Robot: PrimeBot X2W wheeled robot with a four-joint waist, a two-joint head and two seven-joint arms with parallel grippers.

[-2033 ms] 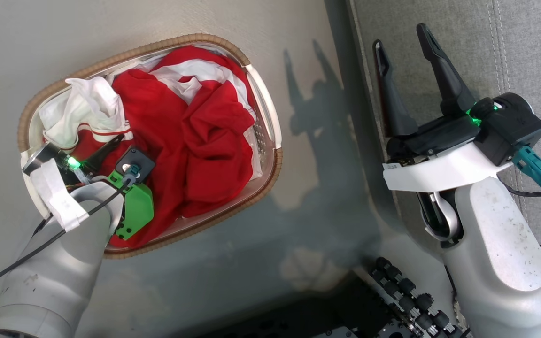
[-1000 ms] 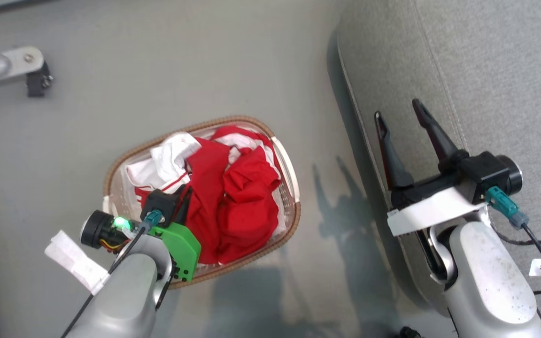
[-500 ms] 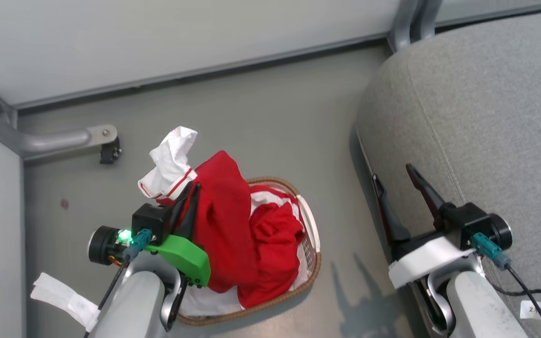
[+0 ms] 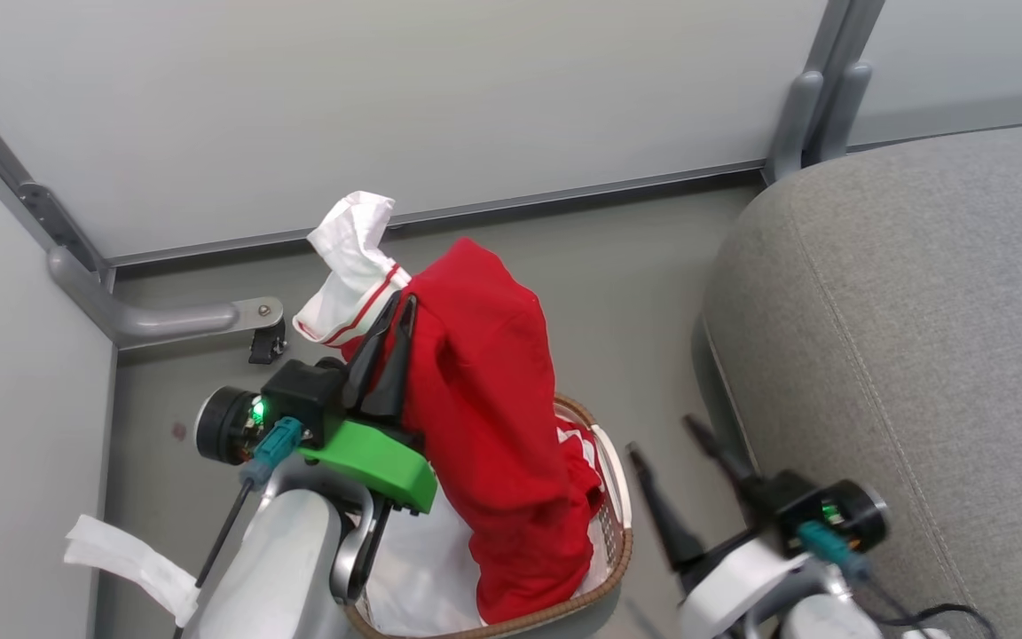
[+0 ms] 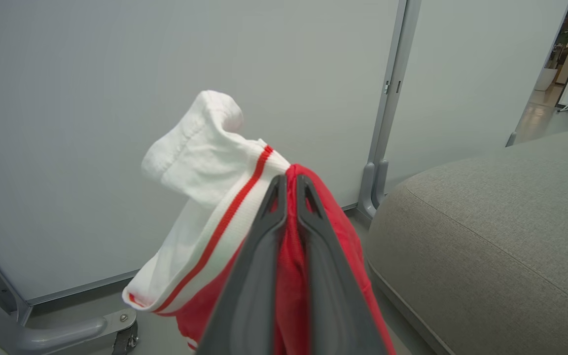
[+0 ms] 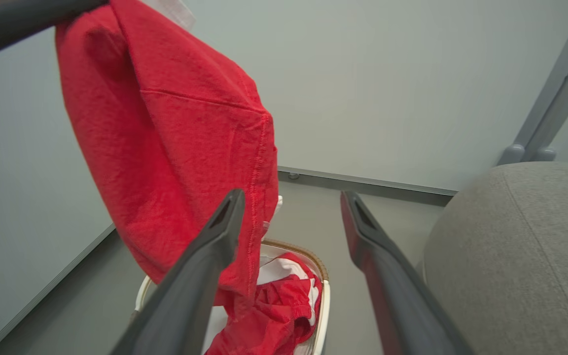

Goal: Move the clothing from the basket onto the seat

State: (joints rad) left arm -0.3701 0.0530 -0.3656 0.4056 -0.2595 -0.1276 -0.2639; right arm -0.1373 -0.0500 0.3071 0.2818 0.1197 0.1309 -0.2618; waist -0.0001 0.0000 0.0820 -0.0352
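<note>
The left pincer [image 4: 402, 302] is pinched tight on the red clothing [image 4: 484, 399] and holds it up high. The cloth hangs down over the basket [image 4: 626, 541]. A white sleeve [image 4: 351, 248] with a red stripe sticks up past the pincer's tips. More red cloth lies in the basket. The basket sits on the floor [image 4: 617, 266], left of the grey seat [image 4: 919, 311]. The right pincer [image 4: 660, 437] is wide and holds nothing. It is low, between the basket and the seat.
</note>
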